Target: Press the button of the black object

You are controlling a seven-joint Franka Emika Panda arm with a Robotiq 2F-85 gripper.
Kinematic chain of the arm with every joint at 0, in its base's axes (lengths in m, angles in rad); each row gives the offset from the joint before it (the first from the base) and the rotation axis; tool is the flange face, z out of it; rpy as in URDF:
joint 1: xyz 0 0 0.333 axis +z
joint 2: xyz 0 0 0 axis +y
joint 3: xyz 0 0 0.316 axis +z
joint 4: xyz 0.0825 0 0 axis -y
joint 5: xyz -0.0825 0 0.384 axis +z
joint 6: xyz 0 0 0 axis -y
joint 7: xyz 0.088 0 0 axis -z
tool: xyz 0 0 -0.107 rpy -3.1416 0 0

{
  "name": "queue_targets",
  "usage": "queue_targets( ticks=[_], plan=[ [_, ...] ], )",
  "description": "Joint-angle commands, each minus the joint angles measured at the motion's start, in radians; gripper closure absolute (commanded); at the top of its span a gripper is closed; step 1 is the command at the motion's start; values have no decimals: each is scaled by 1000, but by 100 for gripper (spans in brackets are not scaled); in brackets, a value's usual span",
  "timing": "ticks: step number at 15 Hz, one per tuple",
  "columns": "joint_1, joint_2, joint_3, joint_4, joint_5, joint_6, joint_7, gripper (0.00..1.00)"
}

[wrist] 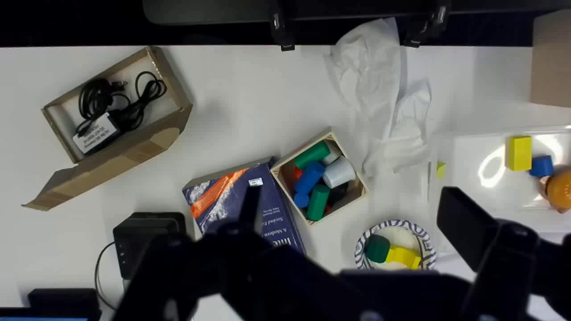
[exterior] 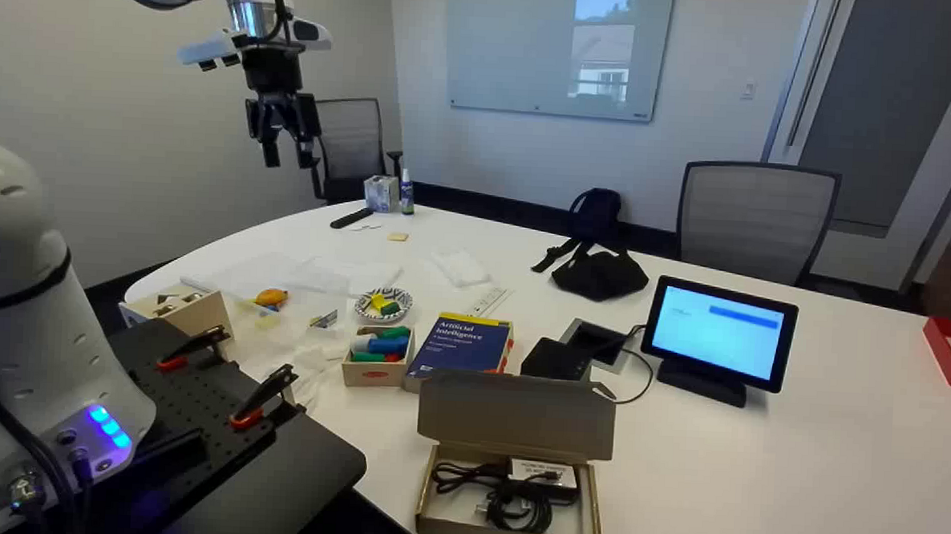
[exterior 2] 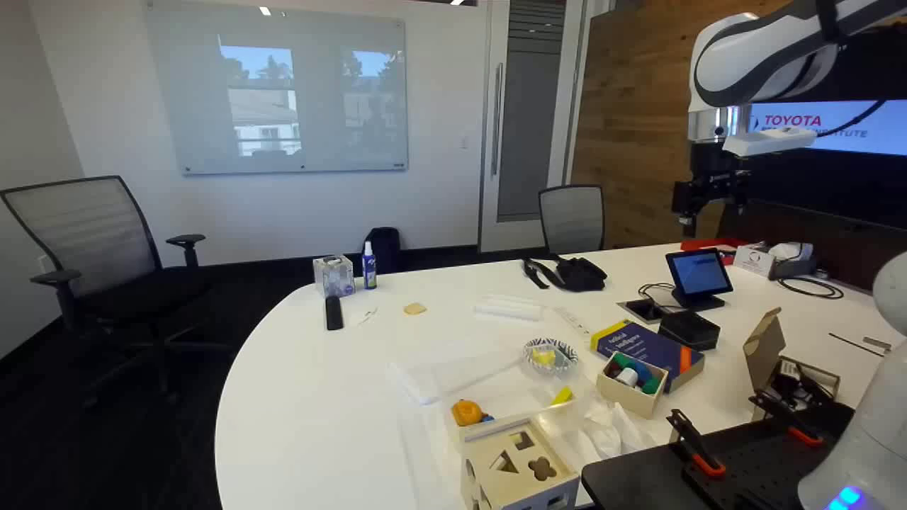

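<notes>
Sitting flat on the white tabletop (exterior 2: pixel 305 397), the small low black boxy device (exterior 2: pixel 689 330) lies between the thick blue book with a yellow band (exterior 2: pixel 638 343) and the black-framed tablet with a lit screen (exterior 2: pixel 700 273). Its top looks roughly square, so its long axis and facing cannot be told. Well above, the black two-fingered gripper (exterior: pixel 289 156) hangs released, fingers (exterior: pixel 271 154) wide apart, holding and touching nothing.
</notes>
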Motion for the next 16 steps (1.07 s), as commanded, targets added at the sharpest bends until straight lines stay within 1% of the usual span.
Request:
queue_targets(
  ticks=[1,3,4,5,7,11,13,16],
  plan=[
    [9,0,-8,2,-4,-2,4,0],
    [6,13,-3,5,3,8,30,0],
    [2,50,-8,25,25,23,55,0],
    [-13,92,-9,47,47,60,112,0],
    [-35,204,-22,111,64,151,182,0],
    [-79,445,-59,277,84,299,310,0],
    [-98,568,-89,372,84,358,368,0],
    [-115,753,-152,527,107,412,439,0]
  ],
)
